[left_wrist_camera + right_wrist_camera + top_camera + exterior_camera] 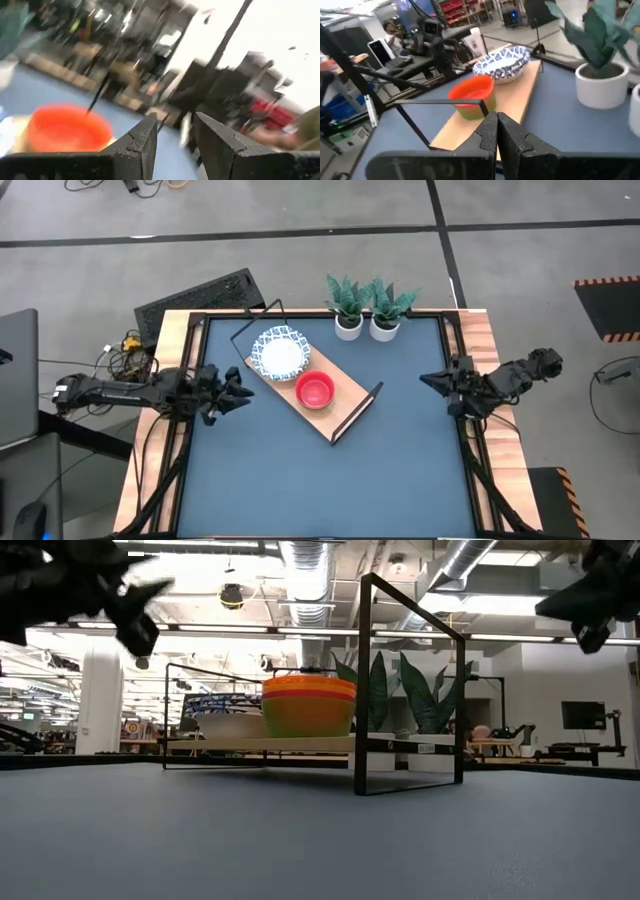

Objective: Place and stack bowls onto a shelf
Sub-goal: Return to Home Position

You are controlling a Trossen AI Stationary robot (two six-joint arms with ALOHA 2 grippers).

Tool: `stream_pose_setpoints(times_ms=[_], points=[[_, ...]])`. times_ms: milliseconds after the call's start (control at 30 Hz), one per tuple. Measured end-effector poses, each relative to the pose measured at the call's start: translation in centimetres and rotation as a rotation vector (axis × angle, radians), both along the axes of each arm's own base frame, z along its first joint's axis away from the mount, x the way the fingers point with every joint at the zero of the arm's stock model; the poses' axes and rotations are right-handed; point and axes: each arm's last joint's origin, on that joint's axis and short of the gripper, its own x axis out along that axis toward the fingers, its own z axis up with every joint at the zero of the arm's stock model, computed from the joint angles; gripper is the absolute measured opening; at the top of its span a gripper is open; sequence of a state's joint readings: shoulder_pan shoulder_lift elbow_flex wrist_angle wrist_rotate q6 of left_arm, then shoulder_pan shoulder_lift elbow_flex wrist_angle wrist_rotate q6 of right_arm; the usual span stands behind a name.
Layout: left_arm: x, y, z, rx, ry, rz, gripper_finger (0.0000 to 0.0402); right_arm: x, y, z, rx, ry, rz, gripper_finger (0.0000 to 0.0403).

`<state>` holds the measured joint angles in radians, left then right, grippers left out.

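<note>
A light-wood shelf board (337, 408) with black wire end frames lies aslant on the blue table. On it rest a stack of white, blue-rimmed bowls (281, 352) and a stack of coloured plastic bowls, red on top (314, 390), over yellow and green (308, 706). My left gripper (243, 394) hovers open by the table's left edge, near the shelf's left end, holding nothing. My right gripper (427, 378) hovers by the right edge, shut and holding nothing. The wrist views show the red stack (66, 128) (471, 93) and the white stack (502, 62).
Two small white pots with green plants (367, 308) stand at the table's far edge, just behind the shelf. The wire frames (410, 685) rise at each end of the shelf. A large black box lies beyond the far left corner. Bare blue tabletop (300, 485) fills the near half.
</note>
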<state>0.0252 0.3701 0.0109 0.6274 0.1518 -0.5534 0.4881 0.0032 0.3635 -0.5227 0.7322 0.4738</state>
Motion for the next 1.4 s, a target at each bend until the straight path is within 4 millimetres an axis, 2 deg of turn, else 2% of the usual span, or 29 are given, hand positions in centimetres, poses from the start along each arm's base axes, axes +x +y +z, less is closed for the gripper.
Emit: stream_pose_setpoints(times_ms=[133, 233, 367, 467, 600, 700, 900, 1200, 1300, 1400], points=[[-1.5, -0.3, 2.3, 0.031, -0.254, -0.12, 0.0116, 0.1, 0.1, 0.8, 0.022, -0.073, 0.006, 0.0031], [-2.5, -0.4, 3.0, 0.041, -0.347, -0.144, 0.0116, 0.1, 0.1, 1.4, -0.02, -0.117, 0.013, 0.0031], [-3.1, -0.3, 2.6, -0.019, -0.302, -0.127, 0.0116, 0.0, 0.0, 2.1, -0.067, -0.15, 0.019, 0.0031], [-3.4, 0.0, 2.1, -0.072, -0.251, -0.052, 0.0116, -0.3, -0.1, 2.8, -0.057, -0.171, 0.014, 0.0031], [-3.3, 0.1, 2.3, 0.031, -0.225, 0.029, 0.0116, -1.0, -0.5, 4.1, -0.036, -0.211, 0.01, 0.0031], [-3.1, 0.2, 1.7, 0.065, -0.197, 0.104, 0.0116, -1.3, -0.7, 4.1, -0.075, -0.158, 0.011, 0.0031], [-2.5, 0.5, 0.2, 0.077, -0.063, 0.174, 0.0116, -1.1, -0.7, 2.2, -0.049, -0.028, -0.019, 0.0031], [-2.4, 0.5, -0.1, 0.112, -0.03, 0.184, 0.0116, 1.0, 0.2, -2.8, -0.004, 0.063, -0.075, 0.0031], [-2.4, 0.5, -0.2, 0.127, -0.024, 0.187, 0.0116, 1.9, 0.6, -4.5, -0.016, 0.043, -0.09, 0.0031], [-2.4, 0.5, -0.2, 0.144, -0.026, 0.192, 0.0116, 2.9, 1.3, -5.6, -0.018, -0.043, -0.005, 0.0031]])
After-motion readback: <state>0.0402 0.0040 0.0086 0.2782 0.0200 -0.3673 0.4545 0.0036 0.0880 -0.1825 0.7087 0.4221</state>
